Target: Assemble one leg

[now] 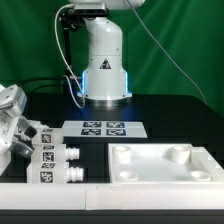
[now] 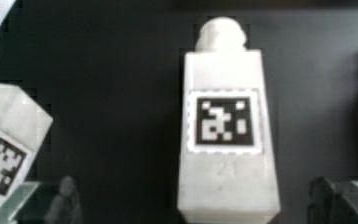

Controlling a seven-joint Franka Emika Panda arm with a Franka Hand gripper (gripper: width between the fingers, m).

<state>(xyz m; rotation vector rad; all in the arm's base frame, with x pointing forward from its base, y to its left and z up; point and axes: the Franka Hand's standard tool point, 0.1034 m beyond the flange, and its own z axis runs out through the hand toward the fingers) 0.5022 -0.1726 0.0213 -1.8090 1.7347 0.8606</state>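
In the wrist view one leg (image 2: 226, 120), a stubby white post with a black-and-white tag on its side and a narrower peg at one end, lies flat on the black table. My gripper (image 2: 202, 200) is open above it. One finger (image 2: 55, 200) and the other (image 2: 350, 198) stand on either side of the leg's blunt end, apart from it. A second tagged leg (image 2: 7, 140) lies beside it. In the exterior view my gripper (image 1: 12, 120) hangs at the far left over a group of legs (image 1: 55, 160).
The wide white panel (image 1: 160, 162) with round corner sockets lies at the front on the exterior view's right. The marker board (image 1: 105, 127) lies in the middle of the table, before the robot base (image 1: 103, 70). A white ledge (image 1: 60, 192) runs along the front edge.
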